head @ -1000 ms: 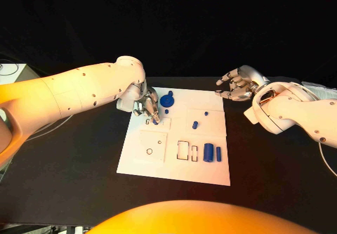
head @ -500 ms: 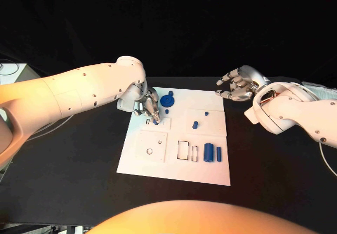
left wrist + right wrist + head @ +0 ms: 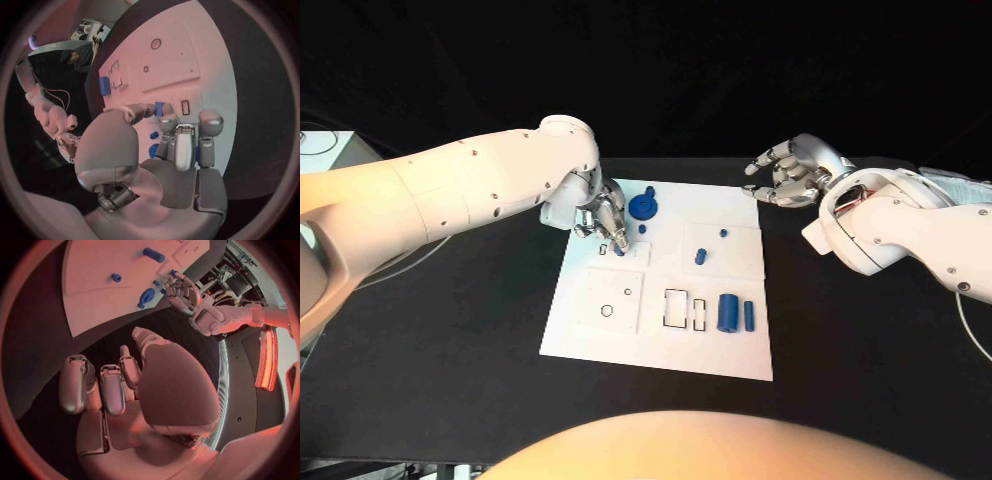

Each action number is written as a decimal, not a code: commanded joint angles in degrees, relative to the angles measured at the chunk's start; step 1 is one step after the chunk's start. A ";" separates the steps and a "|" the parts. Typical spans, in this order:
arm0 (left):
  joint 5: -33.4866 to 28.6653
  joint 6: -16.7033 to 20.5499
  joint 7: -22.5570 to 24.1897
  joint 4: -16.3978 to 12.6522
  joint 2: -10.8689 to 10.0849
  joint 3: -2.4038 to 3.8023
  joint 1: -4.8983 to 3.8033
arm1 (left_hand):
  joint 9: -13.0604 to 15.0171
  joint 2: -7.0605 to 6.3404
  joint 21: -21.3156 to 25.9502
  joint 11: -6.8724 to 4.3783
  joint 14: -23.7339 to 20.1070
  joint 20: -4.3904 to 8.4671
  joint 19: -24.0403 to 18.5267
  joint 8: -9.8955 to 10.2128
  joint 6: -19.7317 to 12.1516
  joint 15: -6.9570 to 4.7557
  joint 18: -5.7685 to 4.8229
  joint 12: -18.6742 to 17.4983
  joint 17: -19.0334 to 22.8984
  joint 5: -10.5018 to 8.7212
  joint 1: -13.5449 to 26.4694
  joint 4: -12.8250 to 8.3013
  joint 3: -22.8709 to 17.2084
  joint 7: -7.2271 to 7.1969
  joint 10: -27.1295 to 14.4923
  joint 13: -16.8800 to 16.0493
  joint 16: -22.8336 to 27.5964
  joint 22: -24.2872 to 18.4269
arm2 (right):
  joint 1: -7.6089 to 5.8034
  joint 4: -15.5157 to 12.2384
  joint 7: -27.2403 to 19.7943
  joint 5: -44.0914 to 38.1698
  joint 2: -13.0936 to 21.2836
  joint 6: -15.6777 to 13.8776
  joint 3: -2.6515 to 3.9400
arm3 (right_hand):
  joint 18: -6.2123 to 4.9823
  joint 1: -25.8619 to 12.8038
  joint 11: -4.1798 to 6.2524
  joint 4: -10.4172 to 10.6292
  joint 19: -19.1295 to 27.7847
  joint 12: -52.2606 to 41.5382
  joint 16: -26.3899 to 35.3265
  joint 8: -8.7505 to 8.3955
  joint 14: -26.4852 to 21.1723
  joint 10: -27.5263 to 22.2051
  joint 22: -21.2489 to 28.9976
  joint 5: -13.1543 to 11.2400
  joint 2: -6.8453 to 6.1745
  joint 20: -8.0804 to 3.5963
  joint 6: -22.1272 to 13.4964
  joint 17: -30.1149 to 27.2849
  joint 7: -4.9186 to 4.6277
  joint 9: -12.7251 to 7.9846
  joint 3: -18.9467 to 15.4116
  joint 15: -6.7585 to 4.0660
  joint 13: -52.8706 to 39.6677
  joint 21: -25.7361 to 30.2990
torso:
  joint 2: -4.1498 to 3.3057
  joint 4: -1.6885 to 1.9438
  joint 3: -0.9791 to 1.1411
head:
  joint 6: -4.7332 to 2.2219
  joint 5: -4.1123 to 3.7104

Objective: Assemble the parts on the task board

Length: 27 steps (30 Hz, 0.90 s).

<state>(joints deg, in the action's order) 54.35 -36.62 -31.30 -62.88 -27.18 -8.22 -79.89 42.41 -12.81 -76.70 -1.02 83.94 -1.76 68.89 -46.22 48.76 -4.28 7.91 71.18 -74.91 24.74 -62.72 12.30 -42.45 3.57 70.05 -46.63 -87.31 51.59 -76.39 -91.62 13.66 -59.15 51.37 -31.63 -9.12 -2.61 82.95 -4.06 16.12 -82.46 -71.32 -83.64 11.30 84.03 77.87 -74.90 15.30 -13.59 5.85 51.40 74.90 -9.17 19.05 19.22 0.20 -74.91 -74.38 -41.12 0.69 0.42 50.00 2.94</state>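
We judge that our left hand (image 3: 600, 218) is seating a small blue peg (image 3: 159, 108), pinched in its fingertips, into a slot near the white board's (image 3: 617, 345) far-left corner, needing careful alignment, while our right hand (image 3: 788, 175) hovers empty, fingers loosely curled.

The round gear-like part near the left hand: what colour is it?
Blue. The round part shows best in the head view, on the white task board beside the left hand.

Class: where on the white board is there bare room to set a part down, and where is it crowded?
Free: the board's near strip, below the cut-out slots and two blue cylinders. Crowded: the far left corner, where the left hand works beside the blue round part.
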 commanded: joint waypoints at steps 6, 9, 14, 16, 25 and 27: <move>0.06 -0.06 -0.04 0.30 0.36 -0.50 0.80 | 0.08 1.16 -0.31 0.19 4.08 -0.37 -0.06 0.28 0.31 0.04 -0.68 -0.17 -7.33 -0.11 0.32 -13.78 -13.19 -0.03 -0.24 -0.12 -0.34 -0.12 | 0.03 -0.12 -0.19 -0.26 0.06 0.61 0.01 | -1.03 -0.35 -0.03 -0.03 0.23 0.07 0.35 0.24 3.16 -0.23 -6.41 0.22 -0.06 -0.02 -0.26 5.74 0.03 0.09 0.25 -0.37 -0.50 0.38 | 0.03 0.03 -0.02 | 0.00 -0.04; 0.10 -0.02 -0.07 0.40 0.40 -0.54 0.80 | 0.24 2.53 -0.15 0.22 4.17 -0.53 -0.21 0.72 0.43 0.16 -0.69 -0.02 -7.71 -0.90 1.30 -12.84 -11.98 -0.09 0.18 -0.55 -0.45 -0.16 | 0.03 -0.15 -0.19 -0.26 0.08 0.61 0.01 | -1.03 -0.35 -0.03 -0.03 0.23 0.07 0.35 0.24 3.16 -0.23 -6.41 0.22 -0.06 -0.02 -0.26 5.74 0.03 0.09 0.25 -0.37 -0.50 0.38 | 0.05 0.05 -0.01 | 0.00 -0.05; 0.62 0.00 -0.15 0.51 0.47 -0.63 0.80 | 0.34 3.05 -0.04 0.19 4.19 -0.55 -0.27 0.95 0.47 0.15 -0.67 -0.01 -7.82 -1.19 1.61 -12.66 -11.41 -0.14 0.27 -0.72 -0.47 -0.22 | 0.03 -0.19 -0.18 -0.26 0.11 0.61 0.01 | -1.03 -0.35 -0.03 -0.03 0.23 0.07 0.35 0.24 3.16 -0.23 -6.41 0.22 -0.06 -0.02 -0.26 5.74 0.03 0.09 0.25 -0.37 -0.50 0.38 | 0.01 0.02 0.00 | 0.00 -0.07; 0.73 0.04 -0.17 0.55 0.49 -0.66 0.80 | 0.41 3.50 0.05 0.17 4.20 -0.56 -0.34 1.11 0.54 0.15 -0.65 -0.03 -7.86 -1.37 1.82 -12.46 -11.12 -0.17 0.32 -0.81 -0.48 -0.32 | 0.03 -0.19 -0.17 -0.26 0.12 0.61 0.01 | -1.03 -0.35 -0.03 -0.03 0.23 0.07 0.35 0.24 3.16 -0.23 -6.41 0.22 -0.06 -0.02 -0.26 5.74 0.03 0.09 0.25 -0.37 -0.50 0.38 | 0.00 0.00 -0.03 | 0.00 -0.06; 1.27 -0.23 -0.30 0.80 0.63 -0.76 0.80 | 0.58 4.81 0.26 0.17 4.20 -0.58 -0.42 1.60 0.69 0.16 -0.64 -0.12 -7.94 -1.88 2.69 -11.74 -10.53 -0.22 0.35 -0.95 -0.48 -0.47 | 0.03 -0.22 -0.14 -0.26 0.17 0.63 0.01 | -1.03 -0.35 -0.03 -0.03 0.23 0.07 0.35 0.24 3.16 -0.23 -6.41 0.22 -0.06 -0.02 -0.26 5.74 0.03 0.09 0.25 -0.37 -0.50 0.38 | -0.02 0.02 -0.03 | 0.00 -0.09; 1.57 -0.25 -0.30 0.81 0.65 -0.76 0.80 | 0.61 5.01 0.34 0.17 4.19 -0.59 -0.50 1.71 0.67 0.16 -0.62 -0.14 -7.89 -2.10 2.83 -11.68 -10.44 -0.22 0.32 -0.99 -0.45 -0.61 | 0.03 -0.22 -0.14 -0.26 0.18 0.64 0.01 | -1.03 -0.35 -0.03 -0.03 0.23 0.07 0.35 0.24 3.16 -0.23 -6.41 0.22 -0.06 -0.02 -0.26 5.74 0.03 0.09 0.25 -0.37 -0.50 0.38 | -0.02 0.03 -0.04 | 0.00 -0.08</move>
<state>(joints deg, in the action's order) 54.33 -36.87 -31.14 -62.23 -26.80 -8.44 -79.97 42.98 -8.84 -76.70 -1.01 83.94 -2.16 68.48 -44.78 49.29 -4.28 7.91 71.18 -74.91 22.81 -59.43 11.75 -41.90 3.50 70.05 -47.58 -87.60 51.03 -76.39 -91.73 13.71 -59.15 51.53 -31.63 -9.12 -2.61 82.95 -4.06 16.12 -82.46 -71.32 -83.64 11.30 84.03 77.87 -74.94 15.30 -13.59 5.85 51.40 74.90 -9.17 19.08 19.22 0.20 -74.93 -74.38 -41.12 0.69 0.38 50.00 2.86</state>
